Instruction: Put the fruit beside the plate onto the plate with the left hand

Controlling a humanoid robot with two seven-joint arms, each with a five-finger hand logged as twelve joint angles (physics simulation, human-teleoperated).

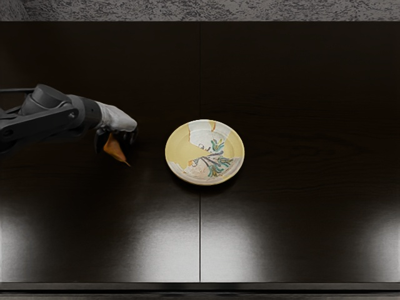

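A yellow and white plate with a painted floral pattern sits near the middle of the dark table. To its left lies a small orange-brown fruit, pointed at its lower right end. My left hand comes in from the left edge and hangs right over the fruit, its dark fingers curled down around it. The hand covers the fruit's top. I cannot tell whether the fruit is lifted off the table. The plate holds nothing.
The dark glossy table has a seam running down its middle. A grey textured wall runs along the far edge.
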